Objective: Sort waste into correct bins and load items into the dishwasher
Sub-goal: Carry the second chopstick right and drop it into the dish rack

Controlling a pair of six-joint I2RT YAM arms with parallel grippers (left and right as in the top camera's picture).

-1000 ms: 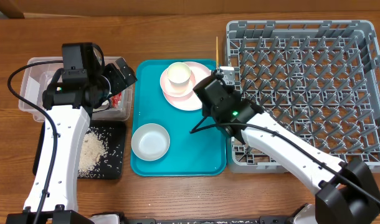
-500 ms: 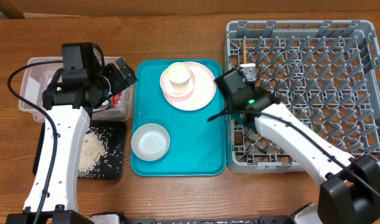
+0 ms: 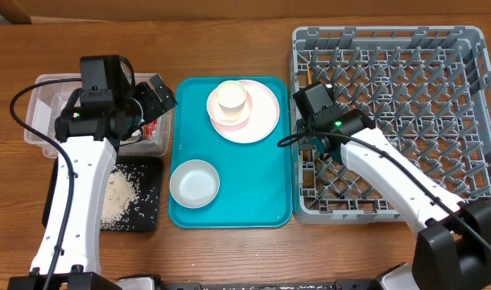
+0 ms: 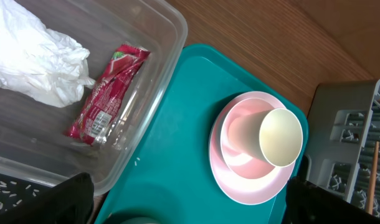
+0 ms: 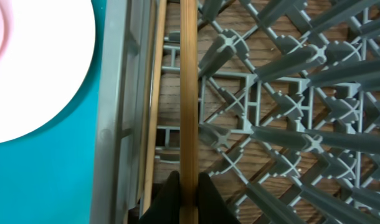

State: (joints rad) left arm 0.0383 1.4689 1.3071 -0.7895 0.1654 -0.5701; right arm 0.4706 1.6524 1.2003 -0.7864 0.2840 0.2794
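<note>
Tissue (image 4: 34,59) and wrapper (image 4: 106,93) lay in tub (image 4: 171,31), rice (image 3: 118,193) on black tray (image 3: 151,211); cup (image 4: 278,137), plate (image 4: 240,180), bowl (image 3: 195,183) unracked; right gripper (image 5: 186,186) pinched chopstick (image 5: 189,93), left gripper (image 3: 158,95) spread.

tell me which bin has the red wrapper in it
The clear tub: the red wrapper lies there beside the white tissue; the black tray shows only rice.

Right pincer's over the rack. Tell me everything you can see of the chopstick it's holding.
The chopstick is a slim, straight stick of light brown wood. The right pincer is shut on its near end, a dark finger on each side. It stretches away over the grey dish rack's lattice base, just inside the wall, beside the pegs. Whether it rests on the lattice is unclear. A second chopstick lies alongside, nearer the wall.
</note>
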